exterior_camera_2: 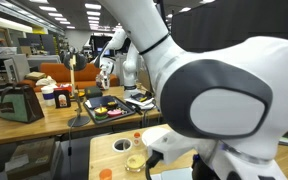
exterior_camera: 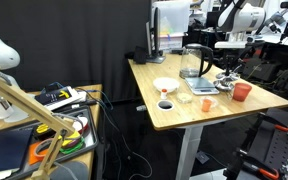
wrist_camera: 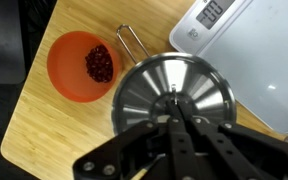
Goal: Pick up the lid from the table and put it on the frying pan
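Observation:
In the wrist view the lid (wrist_camera: 149, 85), a round silvery disc with radial grooves, fills the middle. My gripper (wrist_camera: 174, 102) is straight above it, and its dark fingers are closed together on the small centre knob. A thin wire handle (wrist_camera: 130, 42) sticks out from under the lid's upper left edge. It belongs to the frying pan, whose body is hidden beneath the lid. In an exterior view the gripper (exterior_camera: 227, 72) hangs low over the far right part of the wooden table (exterior_camera: 184, 112).
An orange cup (wrist_camera: 82, 65) holding dark red bits stands just left of the lid, also seen in an exterior view (exterior_camera: 242, 92). A white kitchen scale (wrist_camera: 246, 50) lies to the right. A white bowl (exterior_camera: 165, 86), a glass jug (exterior_camera: 193, 62) and a small orange cup (exterior_camera: 208, 103) share the table.

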Motion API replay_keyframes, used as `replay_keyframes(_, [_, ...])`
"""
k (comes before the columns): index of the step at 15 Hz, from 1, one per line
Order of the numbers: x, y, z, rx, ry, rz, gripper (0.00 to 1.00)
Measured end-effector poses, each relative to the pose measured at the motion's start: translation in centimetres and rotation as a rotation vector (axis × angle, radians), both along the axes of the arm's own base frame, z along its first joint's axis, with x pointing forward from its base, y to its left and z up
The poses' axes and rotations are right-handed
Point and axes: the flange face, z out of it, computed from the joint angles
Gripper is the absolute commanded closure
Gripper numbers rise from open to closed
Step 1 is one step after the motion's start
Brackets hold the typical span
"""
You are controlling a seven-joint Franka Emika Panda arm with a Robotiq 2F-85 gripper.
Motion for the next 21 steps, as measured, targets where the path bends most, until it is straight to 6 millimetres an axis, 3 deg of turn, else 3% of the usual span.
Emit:
replay_keyframes(3, [0.0,-1.5,-1.6,0.012,0.021,-0.038,0.99])
replay_keyframes(6, [0.9,-2.4,-1.5,0.024,0.021,-0.054,0.99])
replay_keyframes(9, [1.6,-2.5,-1.6,0.042,0.032,-0.056,0.99])
replay_keyframes(16, [1.1,-2.7,-4.4,0.114,0.093,-0.098,0.99])
replay_keyframes(21, [1.7,-3.1,-4.3,0.149,0.086,-0.128,0.99])
